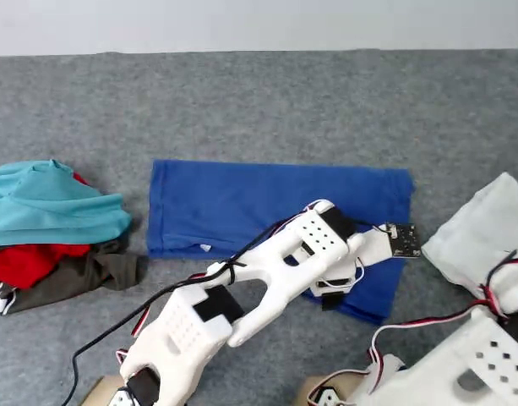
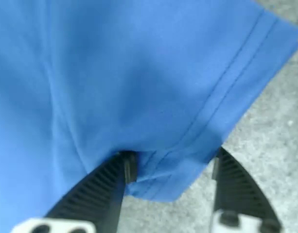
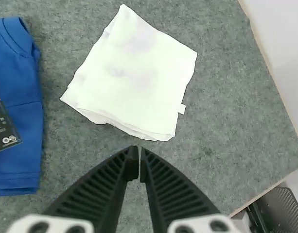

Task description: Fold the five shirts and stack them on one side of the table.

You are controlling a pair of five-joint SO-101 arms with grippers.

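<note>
My left gripper [image 2: 174, 161] is spread wide around the hemmed corner of the blue shirt [image 1: 242, 203] at mid-table. My right gripper [image 3: 139, 156] is pinched closed above the table, just beside the folded white shirt [image 3: 134, 77].

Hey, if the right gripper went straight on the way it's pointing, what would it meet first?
Most likely the near edge of the folded white shirt, which lies just ahead of the right gripper. Depth is unclear, so it might touch the grey felt table cover first.
</note>
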